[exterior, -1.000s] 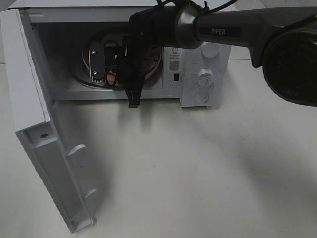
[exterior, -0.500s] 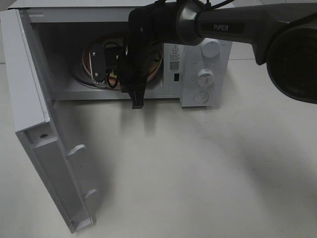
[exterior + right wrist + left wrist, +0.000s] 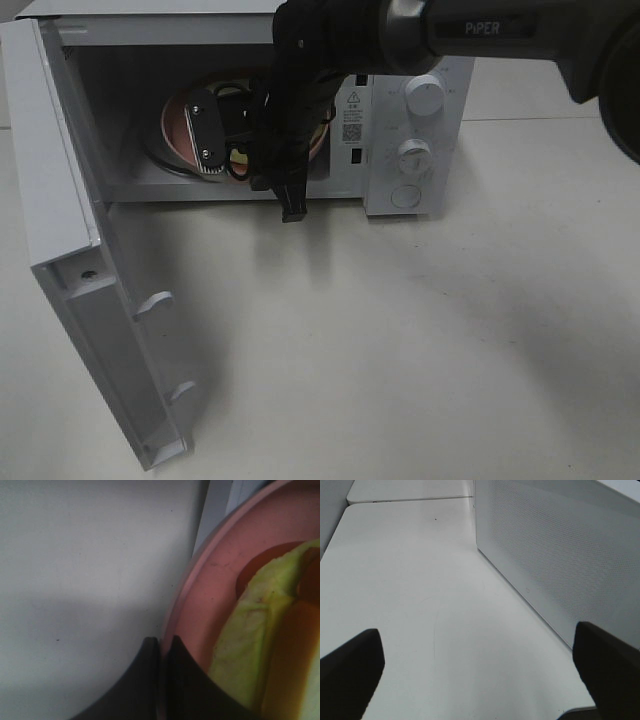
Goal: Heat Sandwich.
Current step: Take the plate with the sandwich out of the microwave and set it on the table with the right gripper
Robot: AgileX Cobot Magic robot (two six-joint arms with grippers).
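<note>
The small sandwich (image 3: 250, 645) of yellow-green filling and orange-tan crust lies on a round pink plate (image 3: 210, 580), close to the plate's raised rim. In the exterior high view only a sliver of the sandwich (image 3: 238, 153) shows, orange and yellow, behind the black arm and deep in the cooking chamber of the white microwave oven (image 3: 400, 60). The pink plate (image 3: 182, 125) sits in that chamber above a dark round turntable (image 3: 165, 165); whether it rests on the turntable or hangs just over it I cannot tell. The right gripper (image 3: 161, 642) reaches in through the oven's mouth, its two dark fingers (image 3: 145, 680) pressed together with the plate's rim pinched in the thin slit between them, just beside the sandwich but not touching it. The oven's white door (image 3: 70, 280) stands swung wide open on the left, and two round white knobs (image 3: 413, 155) sit one above the other on the panel at the right. The oven stands on a plain white table (image 3: 400, 350). The left gripper (image 3: 477, 640) hovers low over the table beside the oven's perforated white side wall (image 3: 560, 555), its black fingers (image 3: 350, 672) spread wide apart and holding nothing.
</note>
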